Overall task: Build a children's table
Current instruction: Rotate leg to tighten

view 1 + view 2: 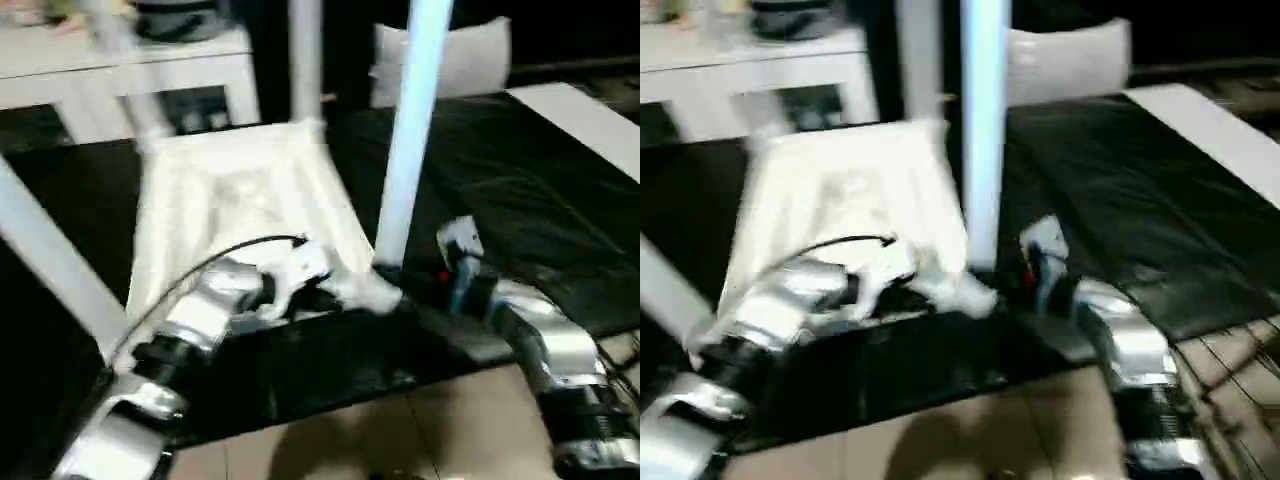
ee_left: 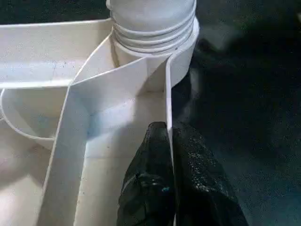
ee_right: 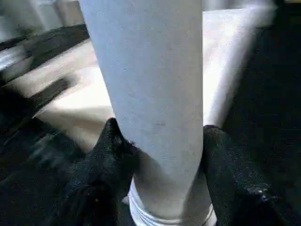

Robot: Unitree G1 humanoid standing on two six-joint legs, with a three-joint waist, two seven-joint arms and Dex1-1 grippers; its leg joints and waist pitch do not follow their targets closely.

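Note:
The children's table top [image 1: 240,190] lies upside down on a black mat, ribs facing up. A white leg [image 1: 410,140] stands upright in the near right corner socket [image 2: 155,28], its threaded end showing at the collar. My left gripper [image 2: 168,129] is shut on the thin rim wall of the top, just beside that socket. My right gripper [image 3: 160,136] is shut around the base of the same leg, one black finger [image 3: 110,150] pressed against each side. Other legs rise at the back [image 1: 305,60] and at the left [image 1: 50,260].
The black mat [image 1: 520,180] covers the work area, with tiled floor [image 1: 400,430] in front. A white side table [image 1: 200,55] stands at the back left, a white cushion [image 1: 470,55] behind the leg, and a white board [image 1: 590,120] at the far right.

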